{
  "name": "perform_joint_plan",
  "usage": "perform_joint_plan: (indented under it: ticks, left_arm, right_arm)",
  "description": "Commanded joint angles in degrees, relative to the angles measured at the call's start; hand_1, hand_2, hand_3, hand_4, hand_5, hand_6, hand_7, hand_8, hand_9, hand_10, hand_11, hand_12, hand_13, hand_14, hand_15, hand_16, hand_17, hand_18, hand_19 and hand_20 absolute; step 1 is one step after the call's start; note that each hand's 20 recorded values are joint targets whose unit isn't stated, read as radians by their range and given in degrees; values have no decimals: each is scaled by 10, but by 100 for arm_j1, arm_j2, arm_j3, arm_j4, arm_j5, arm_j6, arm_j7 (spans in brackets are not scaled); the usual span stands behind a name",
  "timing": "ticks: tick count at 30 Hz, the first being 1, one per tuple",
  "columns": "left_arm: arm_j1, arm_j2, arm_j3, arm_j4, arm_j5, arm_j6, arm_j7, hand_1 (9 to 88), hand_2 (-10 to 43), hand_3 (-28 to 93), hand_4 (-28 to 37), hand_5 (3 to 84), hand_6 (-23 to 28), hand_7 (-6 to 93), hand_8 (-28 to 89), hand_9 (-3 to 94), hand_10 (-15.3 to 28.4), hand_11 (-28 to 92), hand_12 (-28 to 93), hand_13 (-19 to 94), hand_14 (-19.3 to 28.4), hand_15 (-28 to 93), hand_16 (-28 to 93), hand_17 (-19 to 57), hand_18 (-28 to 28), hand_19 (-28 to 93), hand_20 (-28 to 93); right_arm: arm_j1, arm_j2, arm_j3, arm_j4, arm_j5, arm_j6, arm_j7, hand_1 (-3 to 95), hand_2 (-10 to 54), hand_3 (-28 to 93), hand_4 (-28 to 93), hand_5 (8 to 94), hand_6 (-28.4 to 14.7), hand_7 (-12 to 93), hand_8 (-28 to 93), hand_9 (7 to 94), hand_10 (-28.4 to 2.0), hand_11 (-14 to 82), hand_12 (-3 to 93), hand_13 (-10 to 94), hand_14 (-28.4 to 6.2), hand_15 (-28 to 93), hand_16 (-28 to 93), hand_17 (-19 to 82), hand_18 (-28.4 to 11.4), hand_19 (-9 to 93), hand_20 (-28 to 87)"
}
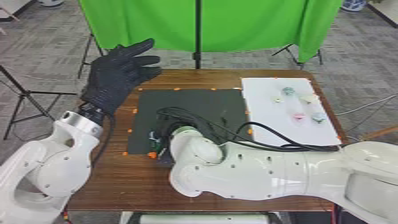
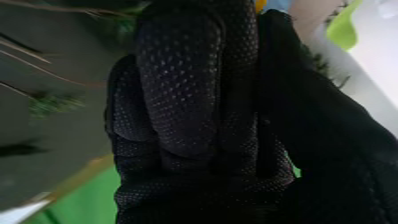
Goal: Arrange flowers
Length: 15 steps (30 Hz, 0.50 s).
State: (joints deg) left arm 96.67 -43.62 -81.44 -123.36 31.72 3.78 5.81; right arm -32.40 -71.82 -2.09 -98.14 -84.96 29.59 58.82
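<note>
Okay, so the sprig [image 2: 55, 104] is just beside the right hand [image 2: 182, 75] in the wrist view, and the brown stems [image 2: 19, 49] run at a slant to the glove. That angle is probably what the next move hangs on. Can't tell if that hand is clamped on anything. Head view has the right arm [image 1: 266, 172] reaching across over the dark mat [image 1: 142, 115], with the flowers [image 1: 298, 116] off to its right on the white sheet [image 1: 266, 87]. Left hand [image 1: 115, 75] is raised, relaxed and empty, farther from those.
</note>
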Motion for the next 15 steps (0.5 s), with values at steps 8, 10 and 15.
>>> perform_joint_plan:
  ticks: [8, 10, 15]
  left_arm:
    - [-650, -254, 411, 427, 17, -514, -396, 175, 60, 756, -283, 358, 91, 112, -78, 320, 196, 293, 123, 232, 277, 599, -110, -83, 239, 564, 232]
    - [2478, 846, -1462, -1100, -132, 1271, 2433, 176, 59, 756, -283, 358, 91, 112, -77, 320, 196, 293, 123, 231, 278, 599, -110, -84, 239, 564, 232]
    - [1513, 597, -924, -761, 2, 830, 1619, 177, 59, 756, -283, 359, 91, 112, -77, 320, 196, 292, 122, 231, 277, 599, -110, -84, 239, 563, 232]
  right_arm:
    - [398, 28, -234, 123, -731, 1268, 760, 562, -78, 579, -283, 778, 76, 216, -36, 936, -2, 86, 219, 921, 6, 455, 212, 471, -115, 932, 166]
    - [2602, -1251, -2071, 631, 1110, 1886, -1269, 562, -77, 574, -283, 780, 76, 215, -35, 937, -1, 92, 217, 924, 6, 454, 213, 472, -115, 932, 171]
    - [2067, -843, -1511, 501, 936, 1486, -1028, 562, -80, 529, -283, 769, 75, 210, -39, 933, -4, 95, 211, 920, 7, 451, 219, 467, -114, 932, 180]
